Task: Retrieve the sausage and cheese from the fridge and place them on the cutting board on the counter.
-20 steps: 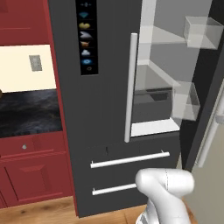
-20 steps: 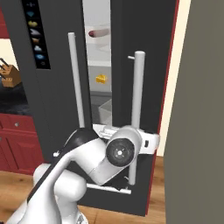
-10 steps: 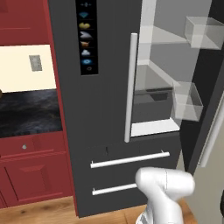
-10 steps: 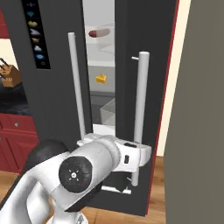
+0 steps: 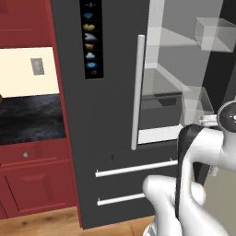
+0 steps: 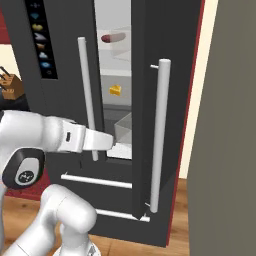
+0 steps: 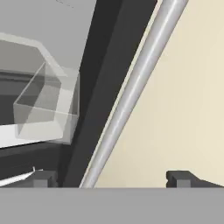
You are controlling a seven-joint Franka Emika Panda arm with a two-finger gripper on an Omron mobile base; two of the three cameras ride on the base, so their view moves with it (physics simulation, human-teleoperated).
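Pincer (image 7: 109,178) spread wide, holding nothing; the open door's bar handle (image 7: 131,94) runs well beyond its 2 tips. Fridge (image 6: 142,75) door partly open. Step in hand, I judge: clear the handle, then reach inside. Do it well: keep clear of the bar, no snagging, swing around the door edge. Right base view gives sausage (image 6: 112,38) on an upper shelf and cheese (image 6: 116,90) below it, both above and beyond the pincer. Left base view gives the fridge front instead; hand view gives a clear bin (image 7: 46,109).

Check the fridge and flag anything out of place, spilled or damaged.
Nothing stands out. The fridge has its right door swung open; the sausage and cheese sit tidy on their shelves. The gripper is open short of the door handle.
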